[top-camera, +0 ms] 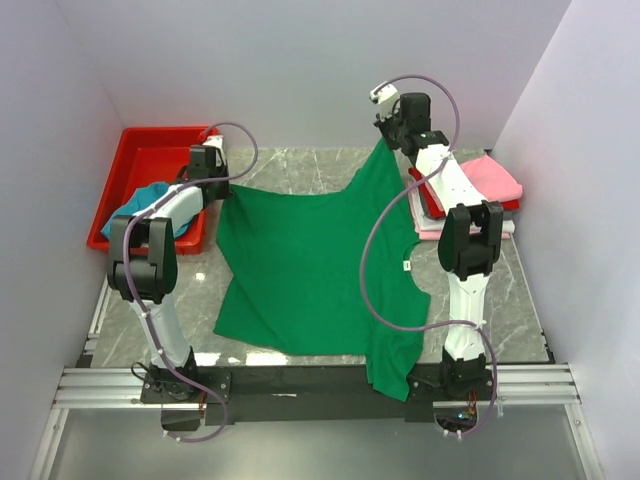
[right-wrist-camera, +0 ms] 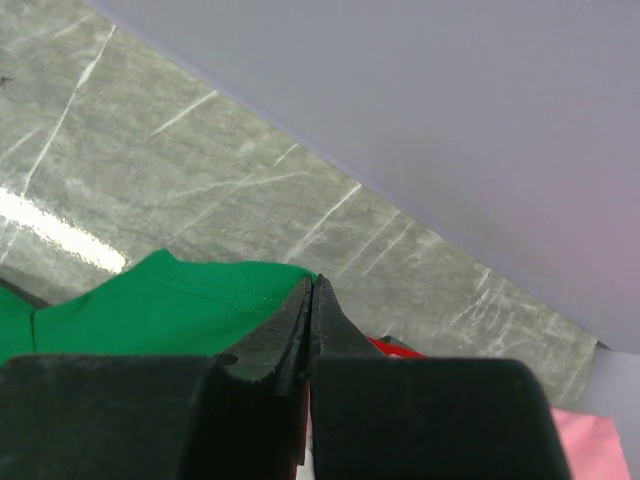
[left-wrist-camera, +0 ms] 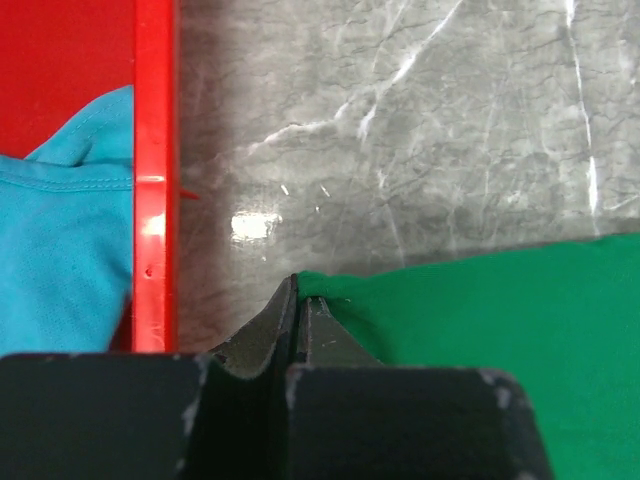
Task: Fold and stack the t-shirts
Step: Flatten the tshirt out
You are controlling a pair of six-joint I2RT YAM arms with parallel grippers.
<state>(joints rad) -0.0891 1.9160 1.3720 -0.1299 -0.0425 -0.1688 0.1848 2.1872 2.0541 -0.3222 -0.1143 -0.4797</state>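
A bright green t-shirt [top-camera: 300, 260] lies spread over the middle of the table, its lower right part hanging over the front edge, a small white label [top-camera: 407, 265] near its right side. My left gripper [top-camera: 222, 190] is shut on its far left corner [left-wrist-camera: 330, 288] close to the table. My right gripper [top-camera: 384, 138] is shut on its far right corner [right-wrist-camera: 270, 285] and holds it lifted. Folded pink, red and whitish t-shirts [top-camera: 478, 190] are stacked at the right. A teal-blue t-shirt [top-camera: 150, 200] lies in the red tray; it also shows in the left wrist view [left-wrist-camera: 60, 240].
The red plastic tray [top-camera: 150, 150] stands at the back left; its rim [left-wrist-camera: 155, 180] is just left of my left gripper. White walls close the back and both sides. The right arm reaches over the stack.
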